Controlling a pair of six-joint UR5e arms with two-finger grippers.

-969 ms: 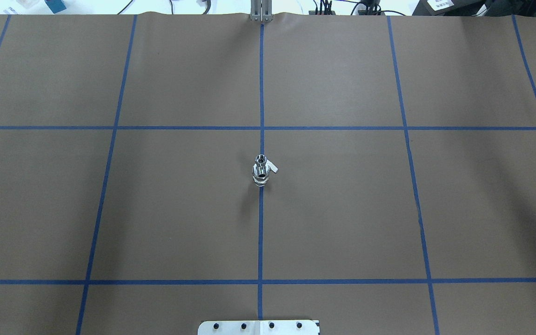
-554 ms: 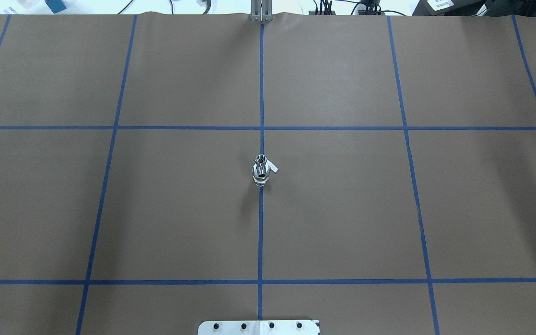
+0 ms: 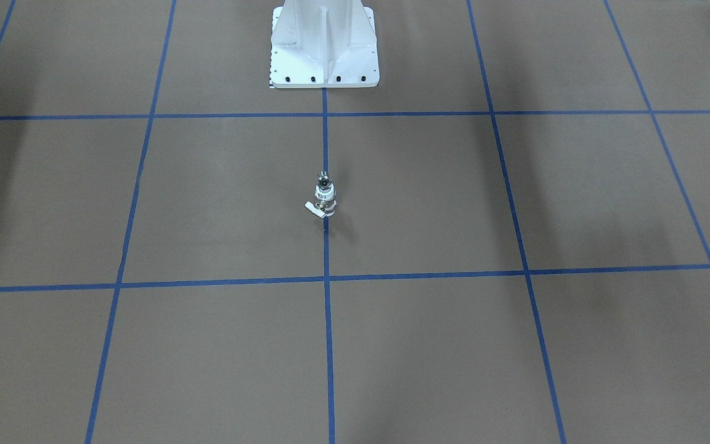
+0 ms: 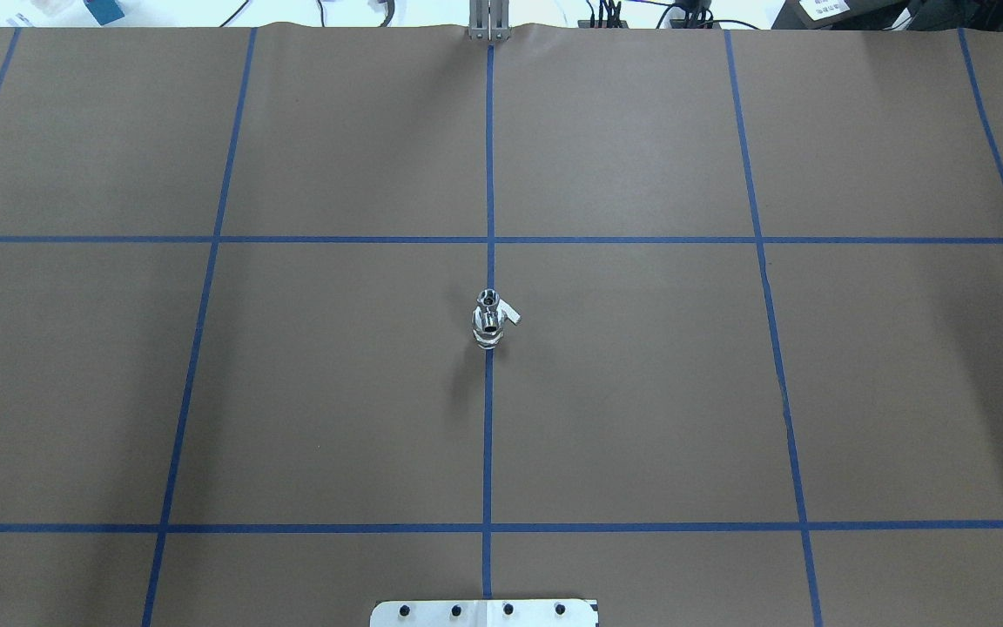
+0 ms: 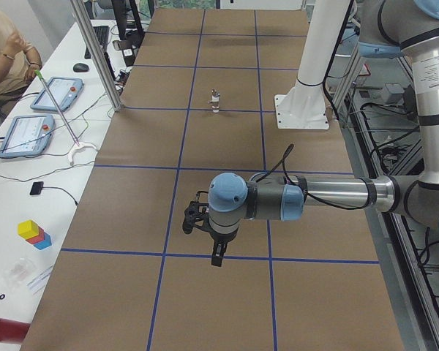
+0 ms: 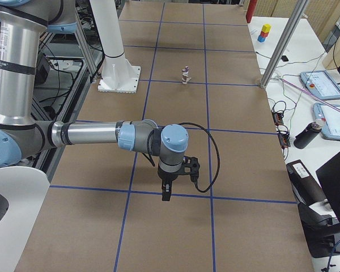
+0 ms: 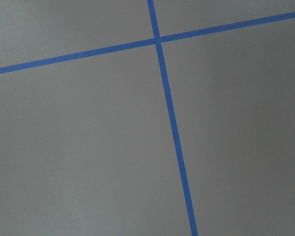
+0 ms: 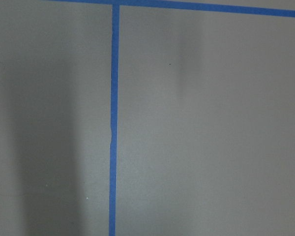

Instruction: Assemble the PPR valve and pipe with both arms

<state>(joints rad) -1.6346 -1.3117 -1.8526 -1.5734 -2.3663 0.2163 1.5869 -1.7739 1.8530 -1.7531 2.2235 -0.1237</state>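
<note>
Overhead exterior: PPR valve [image 4: 489,333] stood upright on centre tape line [image 4: 488,435], pipe [image 4: 488,300] seemingly seated on top. Judged light, rigid, slippery; best gripped low, below the lever. Left gripper [image 5: 216,256], right gripper [image 6: 165,195]: spread or pressed together cannot be told.

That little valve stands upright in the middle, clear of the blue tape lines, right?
Not quite. The valve does stand upright in the middle, but right on a blue tape line, not clear of it. The overhead view shows this.
</note>
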